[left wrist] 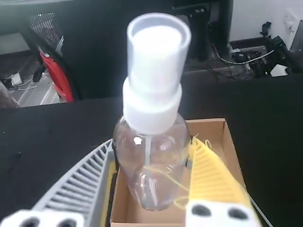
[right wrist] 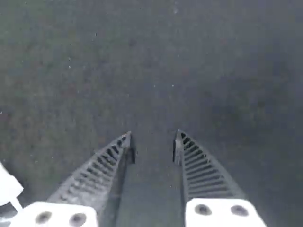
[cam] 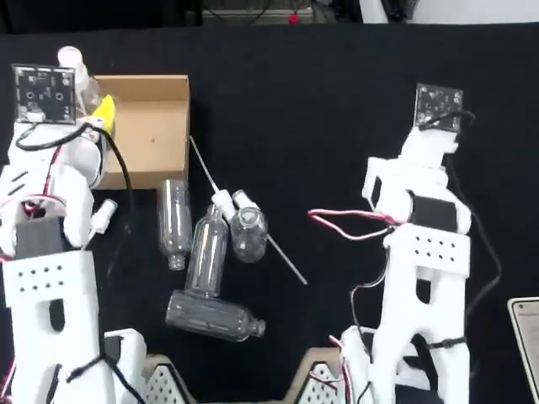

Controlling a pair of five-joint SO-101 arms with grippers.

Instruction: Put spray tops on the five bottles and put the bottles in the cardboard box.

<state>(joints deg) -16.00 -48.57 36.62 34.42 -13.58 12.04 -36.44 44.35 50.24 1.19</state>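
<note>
You are working over the black table [cam: 337, 101], with your left gripper [left wrist: 154, 143] clamping the capped bottle [left wrist: 147, 175] upright above the cardboard box [cam: 152, 126]. Releasing it off-centre is risking a knock on the box wall (smooth plastic slips easily). Your right gripper [right wrist: 152, 142] is gaping empty over bare table. Four bare bottles [cam: 208, 251] are bunched together, three lying and one standing, so nudging one is risking a roll. Loose spray tops [cam: 223, 202] are lying beside them.

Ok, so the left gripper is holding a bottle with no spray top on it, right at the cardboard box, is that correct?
Not quite. The bottle in the left gripper has a white spray top fitted on its neck, as the left wrist view shows. The rest stands: it is held right at the cardboard box.
</note>
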